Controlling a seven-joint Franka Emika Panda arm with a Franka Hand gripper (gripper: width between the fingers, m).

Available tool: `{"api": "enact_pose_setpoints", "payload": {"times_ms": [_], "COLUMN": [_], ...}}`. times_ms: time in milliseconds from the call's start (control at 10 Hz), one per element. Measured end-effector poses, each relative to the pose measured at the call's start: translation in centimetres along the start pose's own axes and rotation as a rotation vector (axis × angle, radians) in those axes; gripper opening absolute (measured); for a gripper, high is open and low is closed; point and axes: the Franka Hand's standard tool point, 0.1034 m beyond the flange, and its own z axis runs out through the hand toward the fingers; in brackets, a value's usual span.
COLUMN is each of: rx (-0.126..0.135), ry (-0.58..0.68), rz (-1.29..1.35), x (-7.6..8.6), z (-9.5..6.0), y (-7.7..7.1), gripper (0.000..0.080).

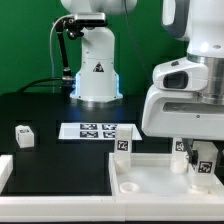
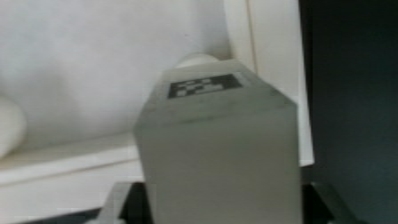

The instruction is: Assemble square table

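The square table top (image 1: 150, 182) lies at the front on the exterior view's right, a white slab with a raised rim. My gripper (image 1: 197, 160) reaches down over its near right corner. In the wrist view a white leg block (image 2: 214, 140) with a black-white tag on its end stands between my jaws, filling the gap. My gripper (image 2: 217, 205) is closing on it, with dark fingers (image 2: 135, 200) against its sides. The slab's surface (image 2: 80, 60) and rim (image 2: 270, 40) lie beyond the leg. Another tagged leg block (image 1: 123, 146) stands by the slab's far left corner.
A small white block (image 1: 22, 135) sits alone on the black table (image 1: 50, 110) at the exterior view's left. The marker board (image 1: 97, 130) lies in front of the robot base (image 1: 97, 70). White border rails (image 1: 6, 170) run along the front left.
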Motion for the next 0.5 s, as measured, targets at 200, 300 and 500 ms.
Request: {"api": "enact_pose_setpoints", "payload": {"times_ms": [200,300,500], "rx": [-0.002,-0.002,0.008], "ry": [0.001,0.007,0.009], "rz": [0.149,0.335,0.619], "x": [0.04,0.15,0.17], "z": [0.03,0.11,0.12], "y": [0.15,0.49,1.02], "gripper": [0.0288,0.0288,0.0288]}}
